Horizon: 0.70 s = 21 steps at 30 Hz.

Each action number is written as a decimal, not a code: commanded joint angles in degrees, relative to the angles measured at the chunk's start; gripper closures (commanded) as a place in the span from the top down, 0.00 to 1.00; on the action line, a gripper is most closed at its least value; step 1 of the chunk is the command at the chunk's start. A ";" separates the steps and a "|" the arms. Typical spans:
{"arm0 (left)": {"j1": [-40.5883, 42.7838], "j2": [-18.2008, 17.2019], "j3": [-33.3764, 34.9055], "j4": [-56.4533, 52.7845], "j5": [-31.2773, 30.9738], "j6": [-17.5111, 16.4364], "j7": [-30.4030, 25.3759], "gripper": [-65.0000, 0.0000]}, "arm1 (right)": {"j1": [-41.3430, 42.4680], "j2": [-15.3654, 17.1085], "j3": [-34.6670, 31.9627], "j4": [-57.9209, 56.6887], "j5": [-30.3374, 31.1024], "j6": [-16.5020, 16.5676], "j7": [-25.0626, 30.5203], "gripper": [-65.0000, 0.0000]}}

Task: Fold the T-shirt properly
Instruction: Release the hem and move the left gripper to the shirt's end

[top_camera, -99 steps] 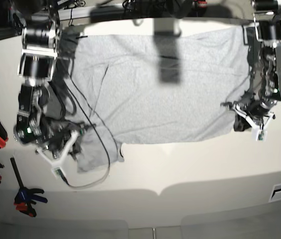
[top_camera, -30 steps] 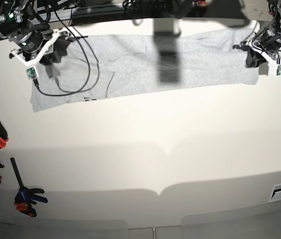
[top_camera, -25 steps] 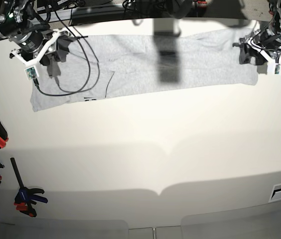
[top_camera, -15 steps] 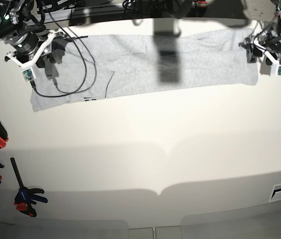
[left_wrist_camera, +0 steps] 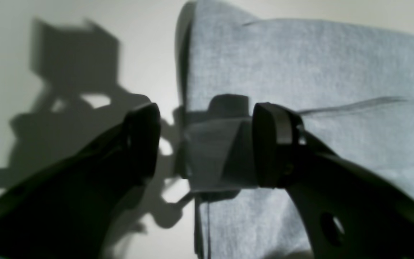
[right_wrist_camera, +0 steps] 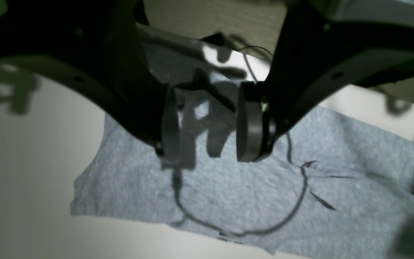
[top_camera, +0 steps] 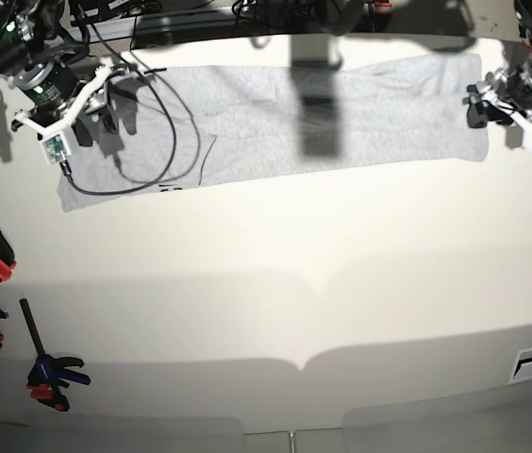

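The T-shirt (top_camera: 285, 118) is lying along the far edge of the surface (top_camera: 275, 302) as a long, narrow band, running from far left to far right, with a looser flap sagging toward the near side at its left end. Over the right end, the left gripper (top_camera: 500, 106) is hovering with its jaws standing wide apart; in the left wrist view the gripper (left_wrist_camera: 205, 144) is straddling the cloth's side edge, with a small raised pinch of fabric sitting between the jaws and nothing clamped. Over the left end, the right gripper (top_camera: 85, 106) is hanging just above the cloth with a black cable (top_camera: 143, 142) looping across the grey; the right wrist view is showing its jaws (right_wrist_camera: 208, 124) parted with clear space between them and the shirt (right_wrist_camera: 250, 194) lying flat beneath, so it is holding nothing either. This looks like the release after a long fold, and the job is far from finished, with the band needing more folds across its length. To do this step well, both arms should be lifting straight up so the pads are not dragging the top layer, and the cable should be kept from snagging the left end. That little raised pinch at the right edge could spoil the crease if left standing.
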 commanded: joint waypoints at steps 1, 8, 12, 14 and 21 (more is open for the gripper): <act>-0.50 -1.77 -0.57 -1.90 -2.73 -0.94 0.22 0.57 | 0.04 0.63 0.28 1.57 0.92 0.17 1.14 0.38; -1.42 -4.04 -0.55 -13.94 -19.85 -7.48 12.24 0.57 | 0.04 0.63 0.28 3.43 0.94 0.17 1.01 0.38; -1.31 -3.65 -0.44 -16.63 -25.27 -10.88 17.55 0.57 | 0.04 0.63 0.28 4.59 0.92 0.17 0.98 0.38; -1.33 -2.62 -0.44 -17.33 -25.62 -10.95 17.46 0.57 | 0.04 0.63 0.28 5.16 0.94 0.17 0.98 0.38; -1.36 0.74 -0.44 -17.33 -25.62 -13.53 17.51 0.57 | 0.04 0.63 0.28 6.34 0.94 0.17 0.98 0.38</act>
